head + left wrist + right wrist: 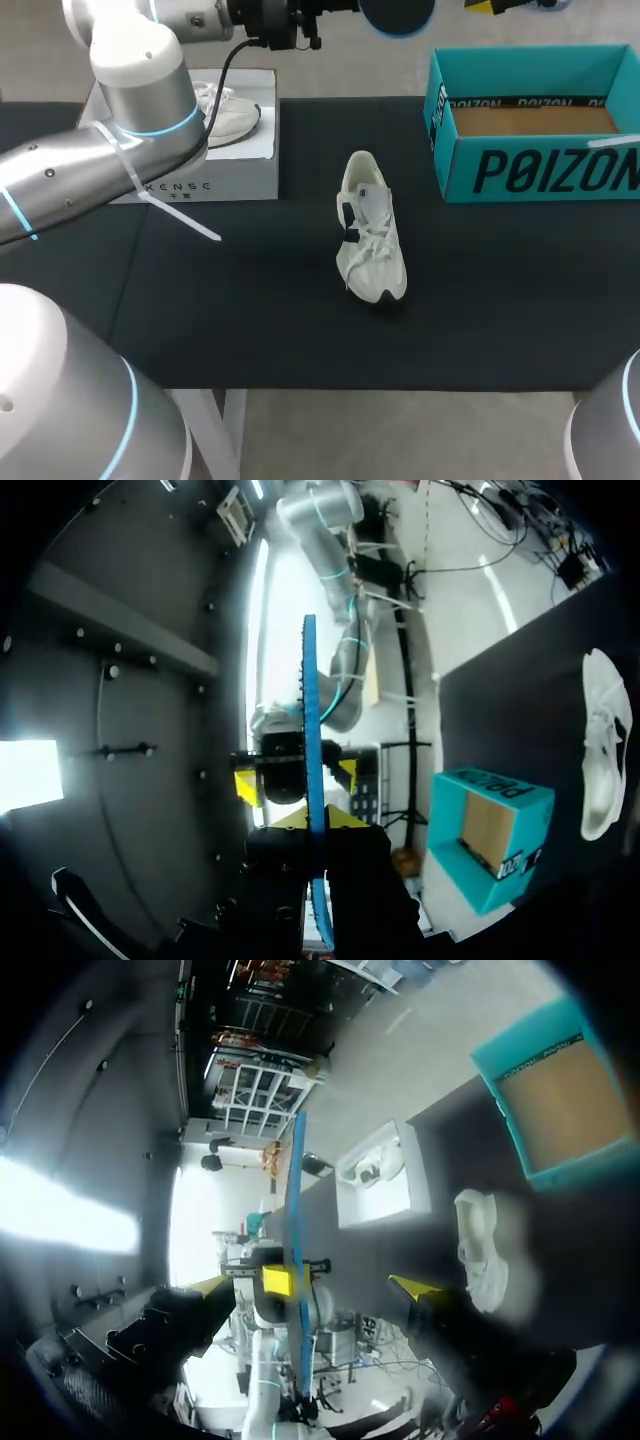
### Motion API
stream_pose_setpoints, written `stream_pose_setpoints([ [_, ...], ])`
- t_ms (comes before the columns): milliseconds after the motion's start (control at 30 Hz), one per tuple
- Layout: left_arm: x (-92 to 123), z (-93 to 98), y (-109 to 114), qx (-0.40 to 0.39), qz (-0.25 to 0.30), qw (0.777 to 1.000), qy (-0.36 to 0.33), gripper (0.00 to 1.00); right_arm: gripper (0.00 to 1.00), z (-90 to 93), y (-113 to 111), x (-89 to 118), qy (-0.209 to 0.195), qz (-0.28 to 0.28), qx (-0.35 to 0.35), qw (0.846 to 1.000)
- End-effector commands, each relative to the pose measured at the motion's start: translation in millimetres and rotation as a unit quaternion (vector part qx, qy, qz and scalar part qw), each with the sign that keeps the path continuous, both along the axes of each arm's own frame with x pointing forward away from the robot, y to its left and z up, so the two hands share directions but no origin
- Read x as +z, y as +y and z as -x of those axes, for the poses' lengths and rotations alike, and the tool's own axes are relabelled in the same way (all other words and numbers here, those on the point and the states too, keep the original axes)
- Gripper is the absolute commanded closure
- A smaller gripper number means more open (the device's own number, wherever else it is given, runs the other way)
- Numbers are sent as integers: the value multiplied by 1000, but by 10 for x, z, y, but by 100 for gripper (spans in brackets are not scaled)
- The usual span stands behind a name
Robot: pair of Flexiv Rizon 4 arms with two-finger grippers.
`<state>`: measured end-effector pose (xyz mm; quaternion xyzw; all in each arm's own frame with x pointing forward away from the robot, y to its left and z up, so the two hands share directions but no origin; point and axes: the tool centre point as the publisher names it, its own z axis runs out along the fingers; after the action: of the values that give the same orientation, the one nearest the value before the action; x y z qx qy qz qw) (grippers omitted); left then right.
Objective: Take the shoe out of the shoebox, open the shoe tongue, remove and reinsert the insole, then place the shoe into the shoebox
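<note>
The white shoe [371, 232] lies on the black table, toe toward the front; it also shows in the wrist views [603, 742] [481, 1245]. The teal shoebox [530, 160] stands open and empty at the back right [487, 832] [556, 1080]. My left gripper [313, 821] is raised over the table's far edge [340, 10], shut on a thin blue insole [310, 720] [400, 15]. The right gripper [305, 1285] faces it, open, with the insole [296, 1190] standing edge-on between its spread fingers, touching neither. From the left wrist, the right gripper [298, 778] shows just behind the insole.
A white box [215, 170] holding a second white shoe [232, 115] sits at the back left, under my left arm. The table's front edge runs near the bottom of the head view.
</note>
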<state>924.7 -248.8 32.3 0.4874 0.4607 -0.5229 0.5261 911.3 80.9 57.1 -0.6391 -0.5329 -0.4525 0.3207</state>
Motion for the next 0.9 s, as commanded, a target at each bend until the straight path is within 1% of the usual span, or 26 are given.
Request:
stream_pose_setpoints([
  [33, -48, -51, -153, 2, 7, 1000, -15, 100, 0, 20, 105, -78, -30, -57, -2, 998],
  [100, -44, -47, -204, -1, 6, 1000, -26, 100, 0, 9, 162, -77, -40, -84, 5, 996],
  [200, -29, -50, -248, -5, 6, 1000, -29, 100, 0, 6, 219, -73, -41, -90, 13, 995],
  [300, 12, -77, -279, -10, 6, 1000, -27, 100, 5, 27, 247, -84, -44, -102, 18, 994],
  [333, 25, -97, -284, -12, 10, 1000, -21, 100, 12, 37, 255, -91, -46, -108, 18, 993],
  [367, 34, -115, -287, -12, 9, 1000, -20, 100, 14, 51, 260, -98, -46, -114, 18, 992],
  [400, 40, -134, -288, -13, 8, 1000, -21, 100, 20, 63, 264, -105, -46, -115, 19, 992],
  [467, 50, -163, -289, -25, 8, 1000, -9, 100, 44, 86, 268, -116, -45, -114, 20, 992],
  [500, 53, -171, -288, -36, 5, 999, -1, 100, 50, 97, 266, -122, -44, -114, 20, 992],
  [567, 45, -178, -275, -49, -9, 999, -9, 100, 56, 111, 262, -125, -43, -114, 20, 992],
  [667, 17, -212, -257, -58, -17, 998, 1, 100, 56, 118, 261, -126, -41, -115, 24, 992],
  [800, 5, -270, -235, -55, -20, 998, -1, 100, 55, 121, 273, -139, -38, -116, 30, 992],
  [900, 8, -272, -231, -53, -21, 998, -10, 100, 55, 118, 279, -147, -36, -117, 33, 992],
])
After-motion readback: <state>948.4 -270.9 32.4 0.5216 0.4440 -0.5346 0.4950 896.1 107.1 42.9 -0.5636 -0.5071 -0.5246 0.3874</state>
